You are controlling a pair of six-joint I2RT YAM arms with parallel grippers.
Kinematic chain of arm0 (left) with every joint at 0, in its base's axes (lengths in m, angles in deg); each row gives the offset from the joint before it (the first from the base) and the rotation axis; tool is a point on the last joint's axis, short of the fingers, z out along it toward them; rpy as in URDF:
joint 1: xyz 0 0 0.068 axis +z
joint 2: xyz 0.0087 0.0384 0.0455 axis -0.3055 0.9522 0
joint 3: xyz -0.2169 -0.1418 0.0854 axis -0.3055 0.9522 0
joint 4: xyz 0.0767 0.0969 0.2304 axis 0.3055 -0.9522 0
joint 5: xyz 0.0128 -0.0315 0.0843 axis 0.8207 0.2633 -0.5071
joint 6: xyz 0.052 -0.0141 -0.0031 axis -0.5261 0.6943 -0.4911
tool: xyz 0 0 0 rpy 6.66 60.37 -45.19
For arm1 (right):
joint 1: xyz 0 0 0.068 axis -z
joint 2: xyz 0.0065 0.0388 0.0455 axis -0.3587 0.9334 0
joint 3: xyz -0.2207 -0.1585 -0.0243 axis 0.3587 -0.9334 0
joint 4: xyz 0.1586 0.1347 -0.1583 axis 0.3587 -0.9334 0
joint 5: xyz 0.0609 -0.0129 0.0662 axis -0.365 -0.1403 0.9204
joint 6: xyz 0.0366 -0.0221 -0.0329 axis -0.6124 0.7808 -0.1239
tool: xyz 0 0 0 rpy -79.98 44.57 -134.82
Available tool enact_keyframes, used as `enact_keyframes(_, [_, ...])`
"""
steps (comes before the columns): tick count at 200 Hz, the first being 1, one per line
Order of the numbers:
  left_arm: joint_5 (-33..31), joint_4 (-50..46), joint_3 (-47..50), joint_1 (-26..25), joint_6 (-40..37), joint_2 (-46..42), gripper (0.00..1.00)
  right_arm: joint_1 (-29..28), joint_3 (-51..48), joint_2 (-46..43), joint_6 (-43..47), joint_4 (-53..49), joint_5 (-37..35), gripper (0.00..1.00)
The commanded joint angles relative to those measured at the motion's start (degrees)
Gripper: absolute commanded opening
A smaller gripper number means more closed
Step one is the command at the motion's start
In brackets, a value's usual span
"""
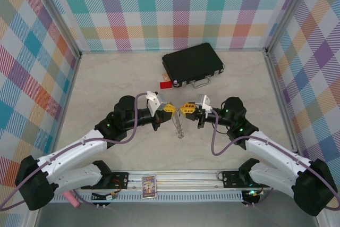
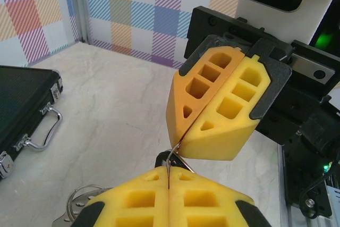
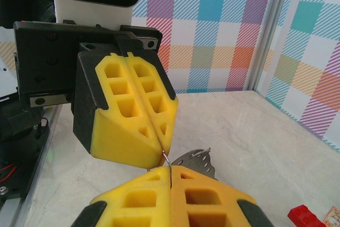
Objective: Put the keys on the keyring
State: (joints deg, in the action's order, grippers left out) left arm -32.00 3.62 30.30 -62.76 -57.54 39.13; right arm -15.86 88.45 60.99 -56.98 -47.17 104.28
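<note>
Left gripper (image 1: 170,108), right gripper (image 1: 187,109) both pinch keyring (image 1: 179,126) hanging between.

I count two hands (my left hand (image 1: 170,108) and my right hand (image 1: 187,109)), one keyring (image 1: 178,123), one black case (image 1: 192,65) with one silver handle (image 1: 201,83), one red tag (image 1: 166,84), one bench (image 1: 106,78).

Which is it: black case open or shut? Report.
Shut. The black case lies flat, lid down on its base, no gap along the seam in the top or left wrist view.
</note>
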Motion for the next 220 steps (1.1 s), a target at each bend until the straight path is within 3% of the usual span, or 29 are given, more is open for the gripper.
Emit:
enact_keyframes(1, [0.0,3.3,-1.6,-0.6,0.6,-1.0,0.00,-1.4,1.4,0.2,1.8,-0.9,2.0,0.00])
enact_keyframes(123, [0.2,3.7,-1.7,-0.5,1.0,-0.9,0.00,-2.2,2.0,0.1,2.1,-1.5,1.7,0.00])
enact_keyframes(220, [-6.6,6.0,-0.3,-0.5,5.5,-1.0,0.00,-2.2,-0.2,-3.0,2.9,-0.7,-1.3,0.00])
